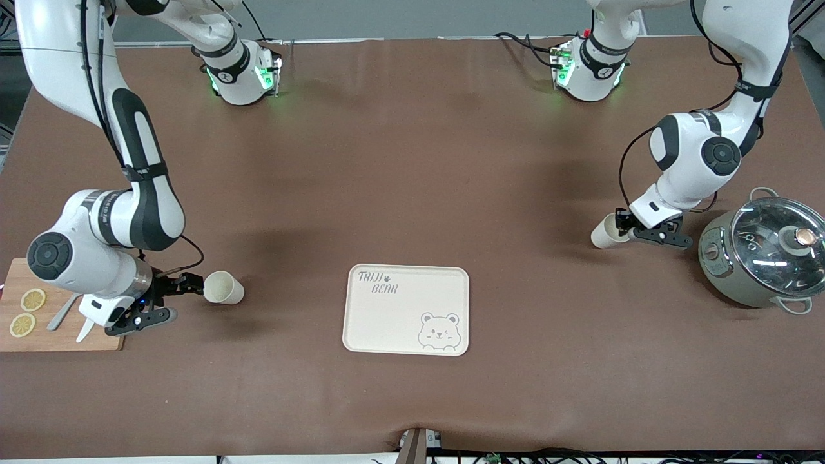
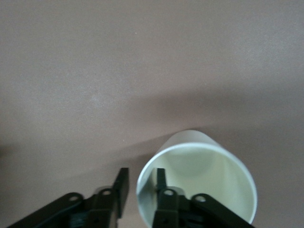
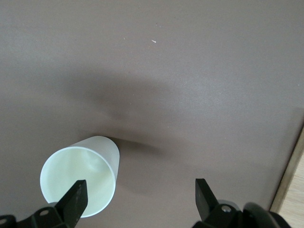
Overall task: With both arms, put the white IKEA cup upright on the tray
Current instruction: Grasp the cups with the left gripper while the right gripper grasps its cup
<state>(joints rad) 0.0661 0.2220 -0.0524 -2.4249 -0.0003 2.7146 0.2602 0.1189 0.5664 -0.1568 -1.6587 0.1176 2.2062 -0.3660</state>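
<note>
Looking across the table (image 1: 412, 193), you see two white cups standing upright. The left gripper (image 2: 142, 187) sits at the first cup (image 1: 607, 232), near the left arm's end, with its jaws closing on the rim: one finger (image 2: 160, 183) inside the mouth, the other outside. This cup lies just beside a lidded steel pot (image 1: 764, 258). The right gripper (image 3: 140, 197) stands above the second cup (image 1: 224, 287), near the right arm's end, jaws wide apart, one finger (image 3: 76, 199) over the rim. A wooden cutting board (image 1: 38, 341) with lemon slices (image 1: 27, 312) lies under that arm. The bear tray (image 1: 406, 309) lies between both cups, nearer the front camera.
</note>
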